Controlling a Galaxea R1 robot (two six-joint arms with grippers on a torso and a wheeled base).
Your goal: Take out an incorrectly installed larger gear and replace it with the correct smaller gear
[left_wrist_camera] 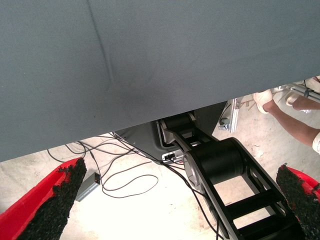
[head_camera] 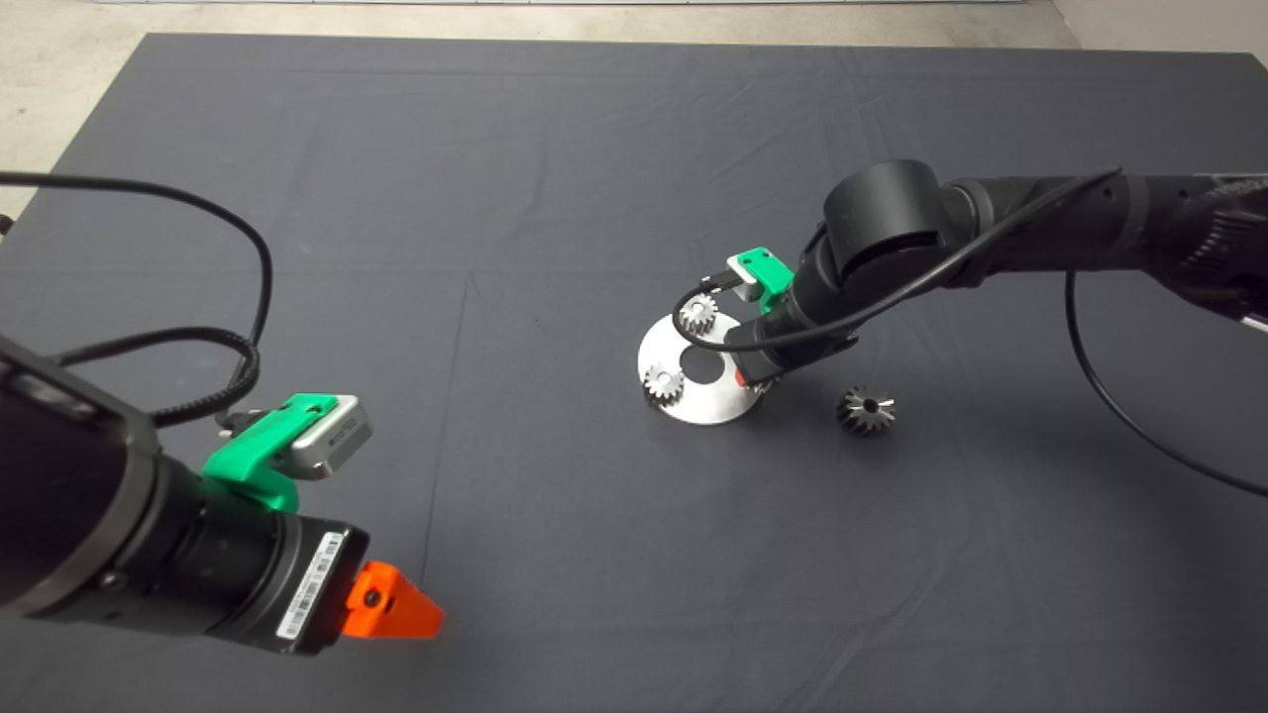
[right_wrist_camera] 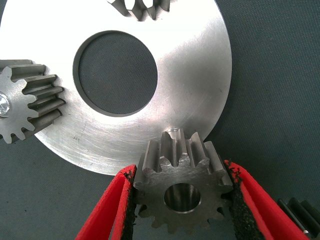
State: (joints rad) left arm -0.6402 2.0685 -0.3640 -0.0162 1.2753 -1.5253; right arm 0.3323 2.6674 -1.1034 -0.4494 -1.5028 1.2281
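Smaller gear [right_wrist_camera: 182, 192] clamped across its teeth by right gripper [right_wrist_camera: 182, 200], beside plate [right_wrist_camera: 190, 65] pin.
Judged heavy, rigid, slippery steel; left gripper [left_wrist_camera: 165, 205] parked near-left, jaws wide, empty.

We count four gears: two bright small ones [head_camera: 698, 313] [head_camera: 663, 384], one smaller gear [right_wrist_camera: 182, 192], one larger gear [head_camera: 865, 410]. One round plate [head_camera: 708, 401], two hands [head_camera: 396, 606] [right_wrist_camera: 182, 200].

Round plate [head_camera: 715, 401] lies mid-mat [head_camera: 555, 198], two small gears [head_camera: 664, 383] on its left part. Larger gear [head_camera: 866, 410] sits right of it, apart.
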